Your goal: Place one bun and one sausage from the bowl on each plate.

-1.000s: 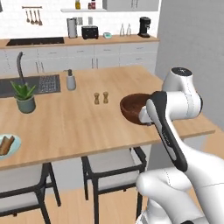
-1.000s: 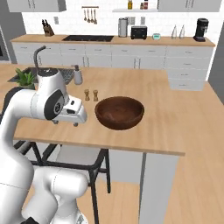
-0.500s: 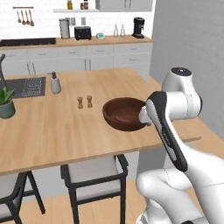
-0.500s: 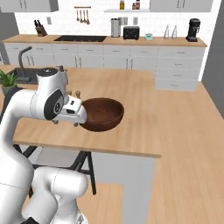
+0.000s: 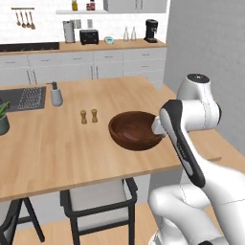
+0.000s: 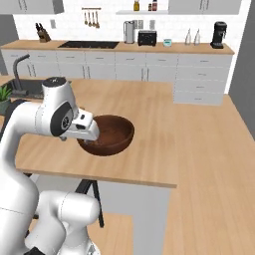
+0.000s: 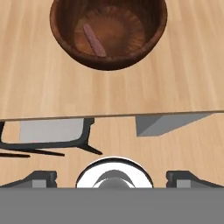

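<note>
The dark brown wooden bowl [image 5: 135, 129] [image 6: 108, 134] stands on the island counter close to its near edge, right in front of my hand. In the hand view the bowl [image 7: 65, 30] is at the top, and one pinkish-brown sausage [image 7: 94, 39] lies on its floor. My gripper [image 7: 111, 178] is open, its fingertips [image 7: 41, 177] far apart and nothing between them. It hangs short of the bowl, above the counter's edge and the floor. The buns and the plates are out of view.
Two small shakers [image 5: 89, 116] stand left of the bowl. A soap dispenser [image 5: 56, 94], a sink [image 5: 28, 97] and a plant pot [image 5: 3, 123] are further left. A dark-framed stool [image 5: 95, 198] [image 7: 48, 133] is tucked under the counter edge.
The base has driven to the right, so the whole scene has slid left in both base views. The bowl now lies directly before the hand. The arm's pose and the open gripper are unchanged.
</note>
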{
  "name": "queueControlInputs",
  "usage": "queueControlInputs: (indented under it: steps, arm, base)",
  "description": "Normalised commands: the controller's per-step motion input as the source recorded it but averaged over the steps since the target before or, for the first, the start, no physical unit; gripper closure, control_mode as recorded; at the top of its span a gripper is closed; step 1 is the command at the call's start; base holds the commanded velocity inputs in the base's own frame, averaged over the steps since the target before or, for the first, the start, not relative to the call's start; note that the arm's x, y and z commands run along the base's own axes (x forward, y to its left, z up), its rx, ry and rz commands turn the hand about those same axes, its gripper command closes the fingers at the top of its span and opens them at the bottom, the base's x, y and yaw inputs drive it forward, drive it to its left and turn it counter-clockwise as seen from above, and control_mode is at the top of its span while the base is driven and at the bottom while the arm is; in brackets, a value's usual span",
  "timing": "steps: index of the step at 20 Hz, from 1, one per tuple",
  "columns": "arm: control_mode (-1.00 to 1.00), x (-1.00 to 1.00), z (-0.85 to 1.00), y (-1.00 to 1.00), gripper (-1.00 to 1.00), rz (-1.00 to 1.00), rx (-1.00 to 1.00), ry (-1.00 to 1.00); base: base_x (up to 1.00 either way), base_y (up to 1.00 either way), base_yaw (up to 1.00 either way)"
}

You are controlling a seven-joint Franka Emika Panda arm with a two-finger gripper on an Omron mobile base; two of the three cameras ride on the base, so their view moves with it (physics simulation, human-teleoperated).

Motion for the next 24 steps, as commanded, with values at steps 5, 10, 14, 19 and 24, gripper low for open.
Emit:
queueControlInputs:
  steps: [5, 10, 14, 19, 24]
  arm:
    - [1.0, 0.0, 0.0, 0.0, -1.0, 0.0, 0.0, 0.0]
    - [-1.0, 0.97, -0.03, 0.01, -1.0, 0.09, 0.04, 0.0]
    - [-1.0, 1.0, -0.33, 0.31, -1.0, 0.13, 0.01, 0.04]
    - [-1.0, 1.0, -0.54, 0.26, -1.0, 0.1, 0.0, 0.15]
    - [-1.0, 1.0, -0.39, 0.0, -1.0, 0.09, 0.0, 0.05]
  base:
    - [0.58, -0.15, 0.01]
    - [0.0, 0.0, 0.0]
    - [0.0, 0.0, 0.0]
    - [0.0, 0.0, 0.0]
    - [0.0, 0.0, 0.0]
